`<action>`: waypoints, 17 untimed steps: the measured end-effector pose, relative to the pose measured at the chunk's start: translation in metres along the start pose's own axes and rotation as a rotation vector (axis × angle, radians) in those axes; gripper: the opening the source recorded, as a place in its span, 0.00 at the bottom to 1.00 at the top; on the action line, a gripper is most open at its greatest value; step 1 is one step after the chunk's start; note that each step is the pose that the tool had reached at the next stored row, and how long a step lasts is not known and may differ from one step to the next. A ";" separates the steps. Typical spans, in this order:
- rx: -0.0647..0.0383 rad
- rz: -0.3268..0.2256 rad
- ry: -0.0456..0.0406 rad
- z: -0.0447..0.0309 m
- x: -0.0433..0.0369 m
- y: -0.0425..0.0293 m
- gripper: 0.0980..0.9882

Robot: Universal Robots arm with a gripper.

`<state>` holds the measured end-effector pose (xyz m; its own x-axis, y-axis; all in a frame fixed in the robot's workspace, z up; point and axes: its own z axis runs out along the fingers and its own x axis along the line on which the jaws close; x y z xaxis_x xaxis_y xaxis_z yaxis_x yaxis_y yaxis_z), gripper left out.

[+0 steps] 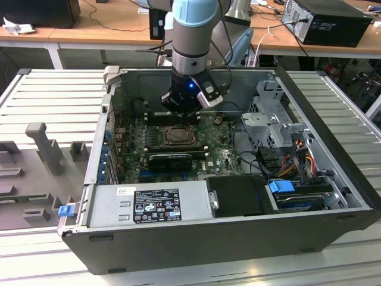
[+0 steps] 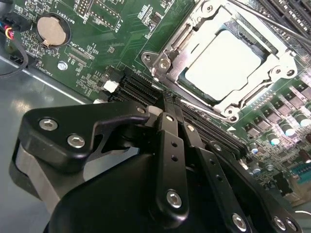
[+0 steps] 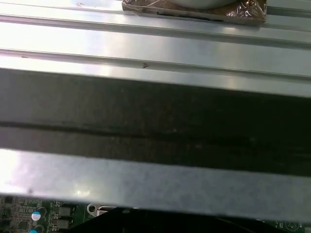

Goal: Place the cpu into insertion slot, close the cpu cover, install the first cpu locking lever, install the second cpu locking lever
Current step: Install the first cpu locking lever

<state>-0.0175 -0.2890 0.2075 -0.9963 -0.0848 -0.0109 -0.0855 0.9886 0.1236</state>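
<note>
Second wrist view: gripper point(image 2: 167, 99) seen with fingers pressed together, nothing held, tips just beside the cover point(image 2: 272, 73) | cpu point(image 2: 221, 64) seated in slot point(image 2: 194, 90), cover closed over it | exterior view: gripper point(image 1: 181, 110) hung above circuit board point(image 1: 223, 158) inside computer case point(image 1: 321, 119), near slot point(image 1: 177, 137) | first wrist view: case wall point(image 3: 155, 126) seen close.

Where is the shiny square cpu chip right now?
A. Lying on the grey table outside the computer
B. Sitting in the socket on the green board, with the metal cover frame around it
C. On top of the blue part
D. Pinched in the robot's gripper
B. In the second wrist view the cpu lies flat in the slot with the cover framing it, and the gripper is beside it, holding nothing.
</note>
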 end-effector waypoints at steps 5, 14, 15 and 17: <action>0.006 0.000 -0.0028 0.0022 -0.0007 -0.0003 0.01; 0.028 -0.001 -0.0031 0.0037 -0.0008 -0.0005 0.01; 0.031 -0.001 -0.0030 0.0037 -0.0008 -0.0005 0.01; 0.038 -0.001 -0.0022 0.0040 -0.0009 -0.0006 0.01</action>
<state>-0.0165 -0.2890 0.2035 -0.9963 -0.0854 -0.0132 -0.0863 0.9926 0.0854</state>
